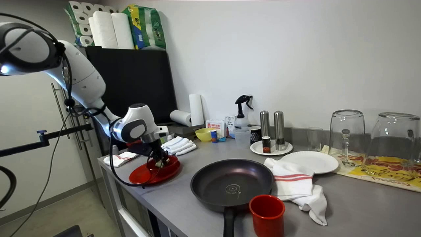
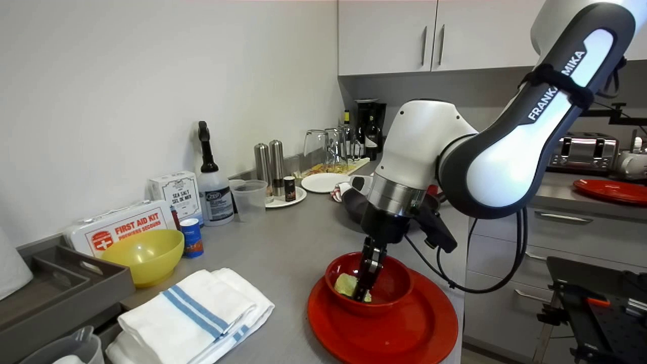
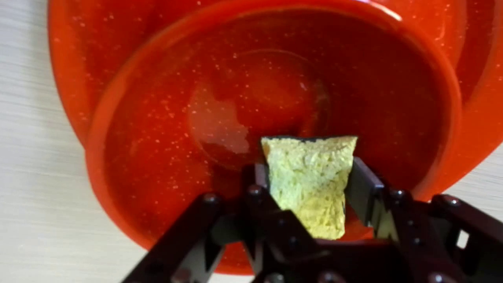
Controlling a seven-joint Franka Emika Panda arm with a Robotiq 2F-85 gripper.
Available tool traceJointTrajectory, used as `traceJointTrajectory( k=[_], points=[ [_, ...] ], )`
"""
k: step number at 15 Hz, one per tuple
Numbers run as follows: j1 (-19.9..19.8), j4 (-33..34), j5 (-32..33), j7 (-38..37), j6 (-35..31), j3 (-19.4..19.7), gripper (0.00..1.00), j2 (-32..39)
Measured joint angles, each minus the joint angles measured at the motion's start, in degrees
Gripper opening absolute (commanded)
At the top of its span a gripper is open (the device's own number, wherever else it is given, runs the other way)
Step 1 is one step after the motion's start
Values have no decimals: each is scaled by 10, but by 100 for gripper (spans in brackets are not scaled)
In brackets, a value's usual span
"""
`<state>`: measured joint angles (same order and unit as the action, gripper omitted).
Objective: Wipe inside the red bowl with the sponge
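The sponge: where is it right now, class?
In the wrist view, just right of and below centre, the yellow-green sponge is pinched in the gripper, inside the red bowl, which rests on the red plate.

The jaws pinch the yellow sponge inside the red bowl.

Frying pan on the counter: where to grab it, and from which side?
By the handle, likely from above, closing across it: a narrow bar running out from the frying pan, its end out of frame. The red cup stands close on one side, so coming from there looks tight. The hand holds the sponge; free it first.
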<state>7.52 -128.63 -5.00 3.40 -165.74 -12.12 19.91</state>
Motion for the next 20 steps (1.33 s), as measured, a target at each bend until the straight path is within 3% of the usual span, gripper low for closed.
traceJointTrajectory(
  k=[6, 20],
  points=[
    [0, 5, -7, 0, 0, -17, 25, -10],
    [-18, 5, -23, 0, -2, -16, 25, 2]
  ],
)
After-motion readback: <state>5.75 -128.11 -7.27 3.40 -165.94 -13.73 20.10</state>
